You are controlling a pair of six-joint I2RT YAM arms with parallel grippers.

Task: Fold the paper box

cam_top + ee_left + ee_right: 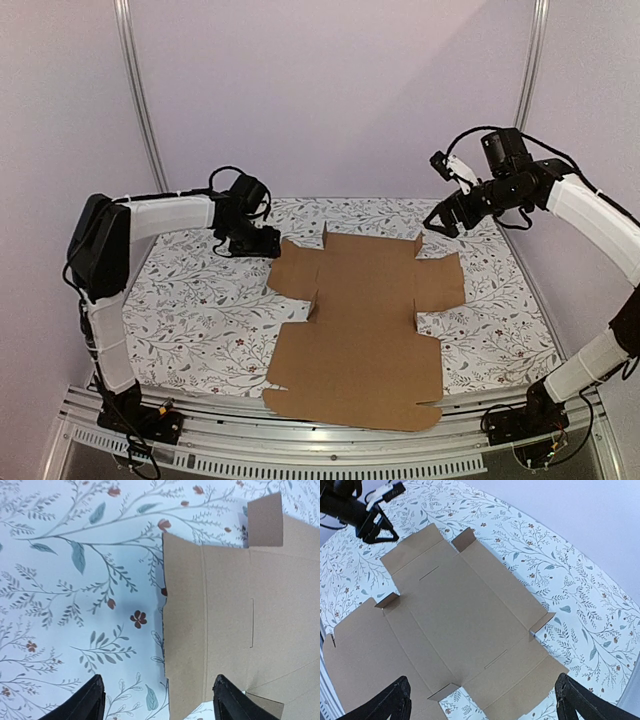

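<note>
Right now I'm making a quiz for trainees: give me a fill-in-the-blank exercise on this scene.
The box is plain ___ cardboard.
It lies ___ on the cloth, with only its small tabs raised.
Both arms' jaws stand ___, holding nothing.
The ___ jaws hang higher over the cloth.
Missing words: brown; flat; open; right.
</note>
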